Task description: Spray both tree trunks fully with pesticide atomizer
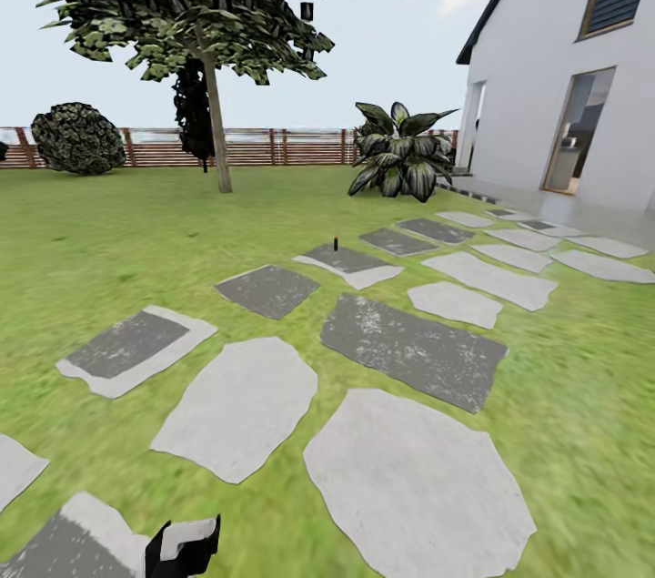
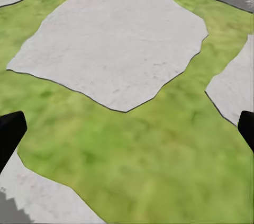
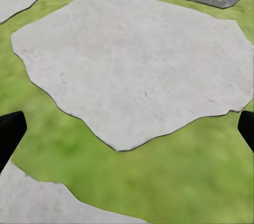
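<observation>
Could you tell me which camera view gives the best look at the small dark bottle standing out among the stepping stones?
The head view: the small dark upright bottle stands on a dark grey paving slab far ahead, tiny and without detail. Both wrist views look at pale stones and grass beneath the arms instead.

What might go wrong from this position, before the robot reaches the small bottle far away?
The pesticide atomizer is a tiny dark shape standing at a distant stepping stone, so it may be easy to misjudge or knock over on approach. The two trees in the head view stand farther back, so their trunks are out of spray range.
</observation>
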Robot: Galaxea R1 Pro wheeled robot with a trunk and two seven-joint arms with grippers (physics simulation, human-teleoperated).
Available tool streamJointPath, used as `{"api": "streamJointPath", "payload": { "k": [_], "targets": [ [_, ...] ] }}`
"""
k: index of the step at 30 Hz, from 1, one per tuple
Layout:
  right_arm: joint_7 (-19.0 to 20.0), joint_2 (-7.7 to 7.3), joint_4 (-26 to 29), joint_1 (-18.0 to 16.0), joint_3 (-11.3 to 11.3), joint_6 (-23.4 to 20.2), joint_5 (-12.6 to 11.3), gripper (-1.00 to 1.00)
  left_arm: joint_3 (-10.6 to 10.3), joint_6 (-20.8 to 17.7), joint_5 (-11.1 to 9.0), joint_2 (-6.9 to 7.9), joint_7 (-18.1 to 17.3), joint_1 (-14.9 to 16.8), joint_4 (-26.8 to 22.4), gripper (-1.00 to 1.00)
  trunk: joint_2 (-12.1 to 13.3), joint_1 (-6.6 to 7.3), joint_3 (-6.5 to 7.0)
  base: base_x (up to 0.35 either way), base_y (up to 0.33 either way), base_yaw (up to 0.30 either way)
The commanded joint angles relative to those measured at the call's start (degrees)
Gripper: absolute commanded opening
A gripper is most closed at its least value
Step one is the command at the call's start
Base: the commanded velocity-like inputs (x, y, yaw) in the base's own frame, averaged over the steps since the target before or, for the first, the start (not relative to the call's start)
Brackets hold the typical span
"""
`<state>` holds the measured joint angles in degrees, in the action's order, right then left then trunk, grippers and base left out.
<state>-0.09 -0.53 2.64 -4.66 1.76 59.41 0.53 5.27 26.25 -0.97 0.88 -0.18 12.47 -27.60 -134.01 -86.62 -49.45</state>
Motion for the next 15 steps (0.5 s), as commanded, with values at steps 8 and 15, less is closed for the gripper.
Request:
{"api": "streamJointPath", "payload": {
  "k": [8,15],
  "targets": [
    [0.0,0.0,0.0,0.0,0.0,0.0,0.0,1.0,0.0,0.0,0.0,0.0,0.0,0.0,0.0,1.0,0.0,0.0,0.0,0.339,0.0,0.0],
    [0.0,0.0,0.0,0.0,0.0,0.0,0.0,1.0,0.0,0.0,0.0,0.0,0.0,0.0,0.0,1.0,0.0,0.0,0.0,0.339,0.0,0.0]
  ]
}}
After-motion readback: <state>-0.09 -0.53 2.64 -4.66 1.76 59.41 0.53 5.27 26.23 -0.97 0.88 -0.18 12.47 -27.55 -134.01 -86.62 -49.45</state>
